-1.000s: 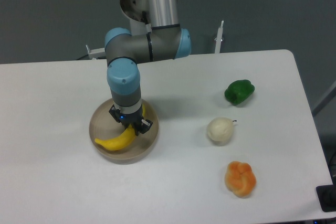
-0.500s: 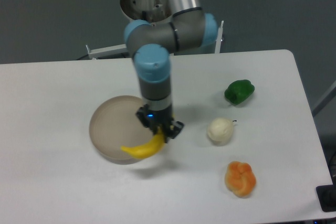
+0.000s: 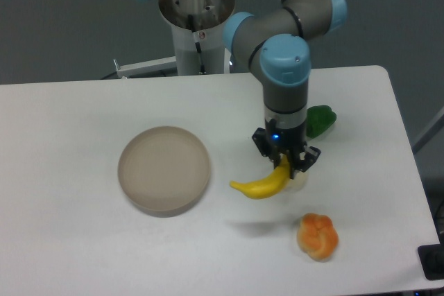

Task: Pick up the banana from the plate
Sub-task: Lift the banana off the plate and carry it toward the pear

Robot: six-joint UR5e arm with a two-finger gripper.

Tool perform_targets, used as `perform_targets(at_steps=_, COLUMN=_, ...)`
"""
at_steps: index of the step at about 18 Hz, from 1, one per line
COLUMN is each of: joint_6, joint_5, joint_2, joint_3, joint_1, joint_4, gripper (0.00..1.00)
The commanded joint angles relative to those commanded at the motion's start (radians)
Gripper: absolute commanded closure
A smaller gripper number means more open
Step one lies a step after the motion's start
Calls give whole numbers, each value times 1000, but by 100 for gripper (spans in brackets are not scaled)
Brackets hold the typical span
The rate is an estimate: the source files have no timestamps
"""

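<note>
A bright yellow curved banana point(image 3: 262, 185) hangs in the air above the table, right of the plate, with my gripper point(image 3: 285, 165) shut on its right end. Its shadow falls on the tabletop below it. The round beige plate point(image 3: 164, 169) lies bare at the left-centre of the table, well to the left of the gripper. The arm comes down from the upper middle and covers part of what lies behind it.
A green pepper point(image 3: 322, 118) lies just right of the arm, partly hidden by it. A lumpy orange item point(image 3: 318, 236) sits near the front right. A pale round object point(image 3: 302, 179) peeks out beneath the gripper. The robot base stands at the table's back edge.
The gripper has carried the banana from the plate to the right and lifted it clear of the table. The plate now lies bare, and the arm covers the pale round object.
</note>
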Motion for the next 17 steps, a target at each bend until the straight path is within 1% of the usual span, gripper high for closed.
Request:
perform_targets(at_steps=8, joint_6=26, joint_5=2, joint_2=-28, joint_3=45, joint_1=2, joint_4=8, gripper=62)
perform_targets(at_steps=13, joint_6=26, joint_5=0, joint_2=-28, joint_3=45, joint_1=9, joint_4=11, gripper=62)
perform_targets(at_steps=17, joint_6=29, joint_5=0, joint_2=-28, joint_3=57, joint_1=15, joint_4=9, gripper=62)
